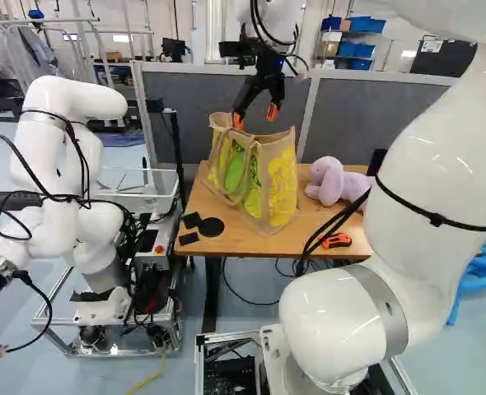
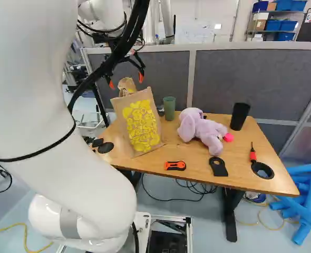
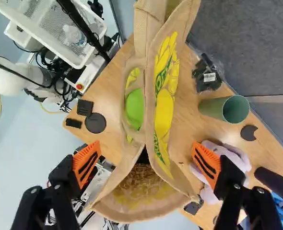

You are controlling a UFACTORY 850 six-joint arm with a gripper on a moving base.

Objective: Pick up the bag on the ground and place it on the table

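My gripper (image 1: 255, 117) hangs over the bag (image 1: 280, 185), which stands upright on the wooden table (image 1: 325, 237). Tan with yellow print, the bag (image 2: 139, 122) also shows in the right base view, with the gripper (image 2: 126, 80) above its top. In the wrist view the gripper (image 3: 146, 160) stands wide open, its orange pads on either side of the bag (image 3: 165, 110). Neither pad grips the cloth. The bag's mouth gapes partly open, and a strap loop shows on its side in the left base view.
A purple plush toy (image 2: 200, 127), green cup (image 2: 169, 108), black cup (image 2: 240, 116) and orange-black tool (image 2: 175, 165) share the table. A grey partition (image 2: 250, 79) rises behind. Another robot (image 1: 70, 173) stands to the left; blue tubes (image 2: 305, 195) lie at the right.
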